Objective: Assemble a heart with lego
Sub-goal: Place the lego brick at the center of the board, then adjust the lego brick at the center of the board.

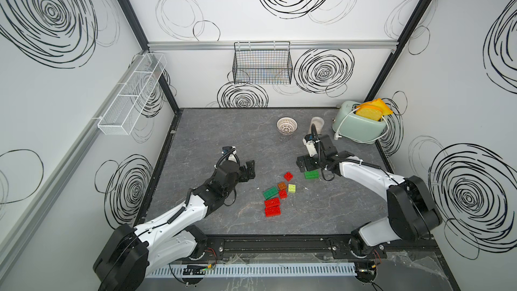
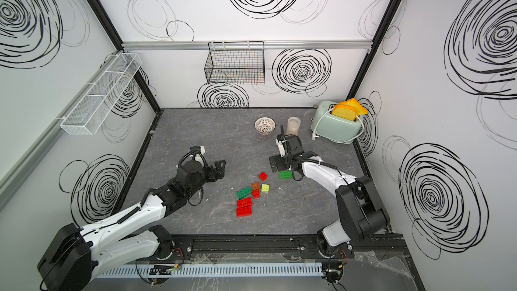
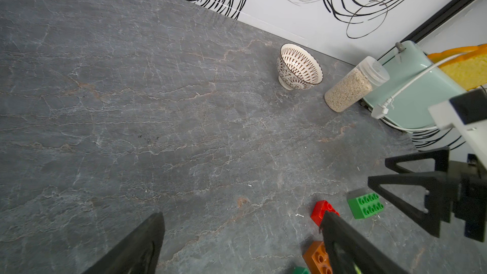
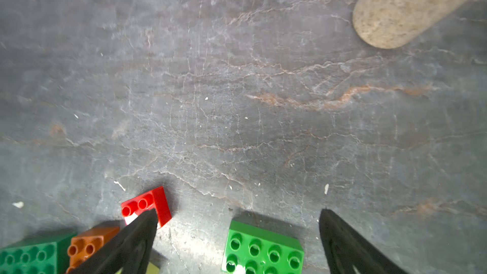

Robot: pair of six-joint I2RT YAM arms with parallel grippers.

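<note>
Eight lego bricks (image 1: 273, 211) lie loose on the grey table (image 1: 223, 130), studs up, none stacked. No heart is built yet.

My right gripper (image 4: 238, 213) is spread wide w/ nothing in it. The lone green brick (image 4: 262, 246) sits flat on the table btw my two fingers (image 4: 131, 241), w/ a gap on each side. A small red square (image 4: 143, 202) lies right at the tip of one finger and is partly hidden by it. Whether they touch I can't tell from this angle.

My left gripper (image 1: 249, 170) is also splayed open & empty. It hangs over bare table, off to the left of the bricks.

The other six pieces sit as a cluster near mid-table, btw my two arms. An orange-brown brick (image 1: 282, 185) and a lime-yellow brick (image 1: 292, 188) lie side by side. A dark green long brick (image 1: 270, 192) lies at an angle just left of them. A second red square (image 1: 282, 194) is tucked close in front of the orange-brown one. Two long red bricks (image 1: 272, 202) lie side by side nearest the front edge, approx. touching.

At the back of the table stand a patterned bowl (image 1: 287, 126), a clear jar (image 1: 317, 123) and a mint toaster (image 1: 355, 128) w/ bread slices (image 1: 369, 110) sticking out of it.
</note>
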